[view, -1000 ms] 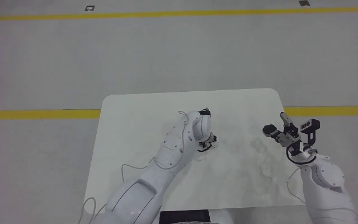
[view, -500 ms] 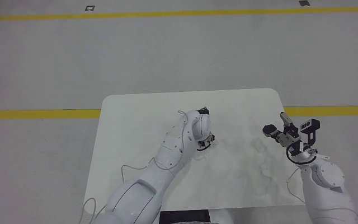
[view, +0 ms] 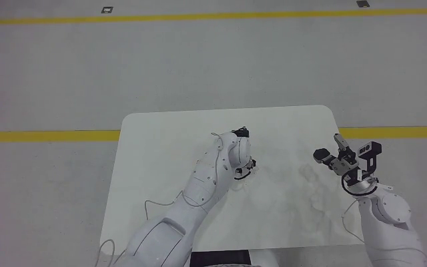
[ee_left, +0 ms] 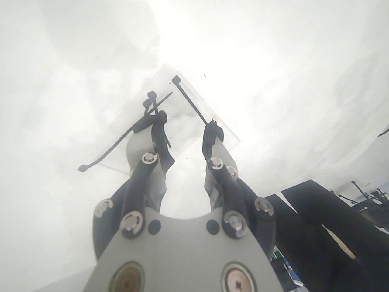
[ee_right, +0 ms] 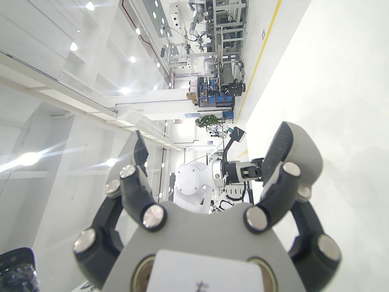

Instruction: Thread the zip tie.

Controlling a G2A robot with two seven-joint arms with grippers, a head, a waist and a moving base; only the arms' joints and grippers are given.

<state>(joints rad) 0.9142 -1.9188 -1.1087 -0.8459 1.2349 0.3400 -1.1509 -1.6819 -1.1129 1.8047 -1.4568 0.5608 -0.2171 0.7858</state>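
Your left gripper [ee_left: 187, 123] sits low over the middle of the white table [view: 153, 153], its fingers spread apart and gripping nothing. Directly under it a clear sheet [ee_left: 226, 136] lies flat on the tabletop, and the black zip ties rest on that sheet.

One fingertip [ee_left: 160, 117] is down among a crossed bunch of zip ties [ee_left: 151, 100] — two heads lie close together just beyond the tip. The longest zip tie [ee_left: 115, 144] of the bunch runs slantwise past that finger, with one end reaching just past the sheet's edge. The other fingertip [ee_left: 214, 129] meets the tail end of a single zip tie [ee_left: 190, 101], which lies straight with its head pointing away from the gripper. You cannot tell whether the pad actually presses on it. The gap between the two fingers lies over bare sheet.

Farther right, near the table's right edge, your right gripper [view: 328, 149] is well apart from the sheet and the ties — its fingers are wide open with nothing between them.
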